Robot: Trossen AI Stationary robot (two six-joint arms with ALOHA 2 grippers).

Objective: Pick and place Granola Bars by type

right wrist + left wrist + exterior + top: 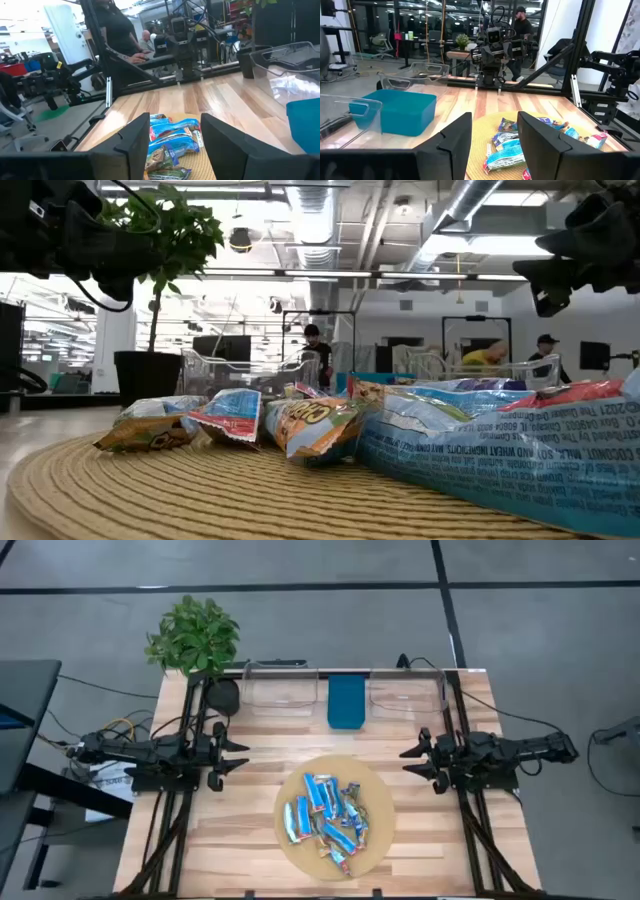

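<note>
Your granola bars are lying heaped on the round woven mat near the front middle of the bench, mostly blue wrappers with a few greenish-tan ones mixed in. You are keeping the left gripper hovering at the bench's left side, pointing inward toward the mat, its jaws standing apart with nothing between them. You are holding the right gripper the same way at the right side, facing the left one across the pile, jaws likewise apart and empty. Neither one is touching a bar. At the back of the bench a blue bin is sitting between two clear bins, well apart from the mat. A potted plant is standing at the back left corner. In the low view, people are showing far off in the room behind.
</note>
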